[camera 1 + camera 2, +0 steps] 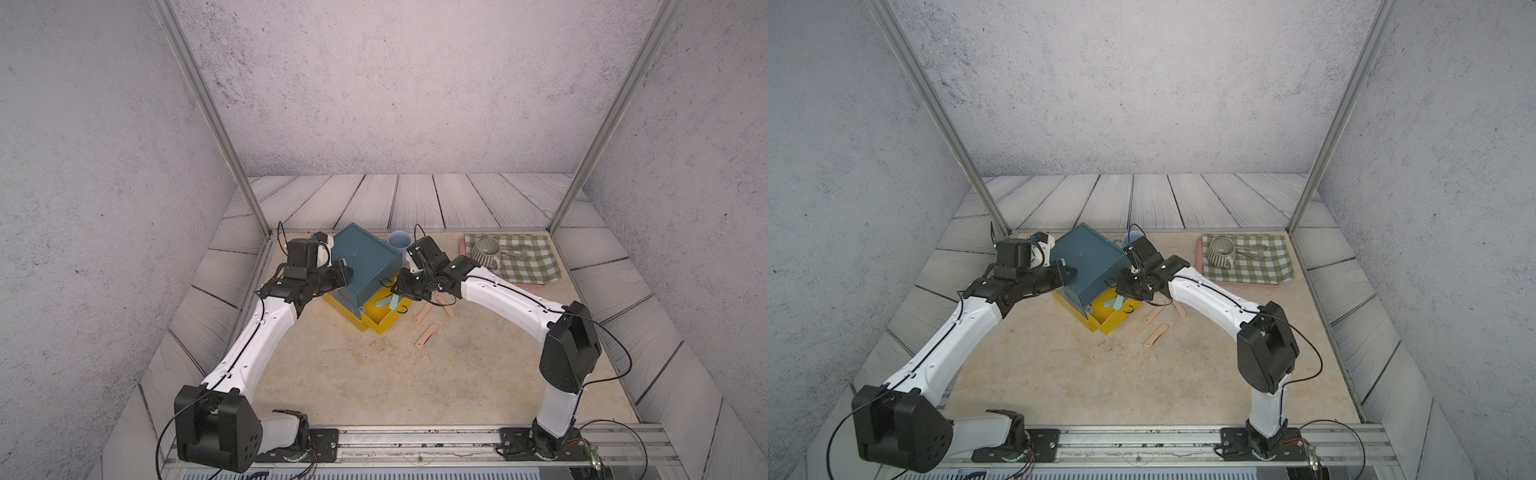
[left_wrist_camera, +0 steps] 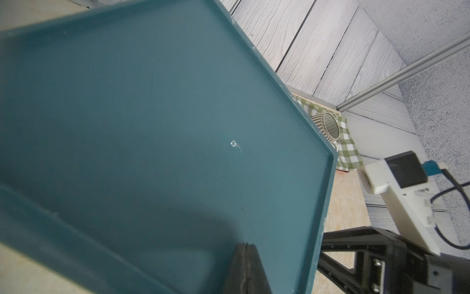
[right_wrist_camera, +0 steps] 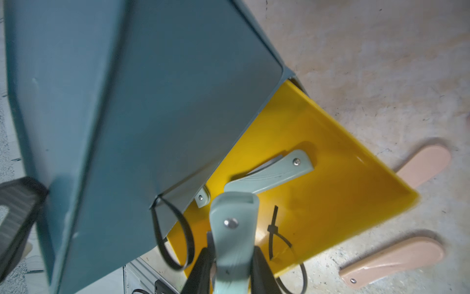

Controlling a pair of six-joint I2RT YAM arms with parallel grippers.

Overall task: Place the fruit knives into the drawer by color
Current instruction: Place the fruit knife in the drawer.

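Teal chest (image 1: 365, 262): the drawer unit sits just below mid-frame in both top views, turned at an angle on the desk (image 1: 353, 374). The left wrist view is mostly its flat top (image 2: 152, 127).
Yellow drawer (image 1: 384, 322): pulled out and open, sticking out toward the lower right of the chest. In the right wrist view it comes out just under the teal tier (image 3: 330, 165).
Left end effector (image 2: 245, 248): fingers pressed together with nothing between them, tip on the chest's top. In a top view it sits at the chest's left edge (image 1: 347, 272).
Right end effector (image 3: 232, 259): clamped on the held mint knife (image 3: 232, 224), narrow gap, over the open yellow drawer. Can't tell if the knife touches the drawer floor.
Mint knife in drawer (image 3: 272, 174): lies flat on the yellow floor. A second mint end (image 3: 202, 199) pokes out from under the teal tier.
Pink knives: three on the desk just right of the yellow drawer: (image 1: 422, 312), (image 1: 427, 336) and (image 1: 444, 303), the last partly under the right arm.
Blue cup (image 1: 400, 241): behind the chest, partly hidden.
Checked cloth (image 1: 528, 266): right of centre in the frame, with the striped mug (image 1: 486, 251) and the metal utensil (image 1: 517, 250) on it.
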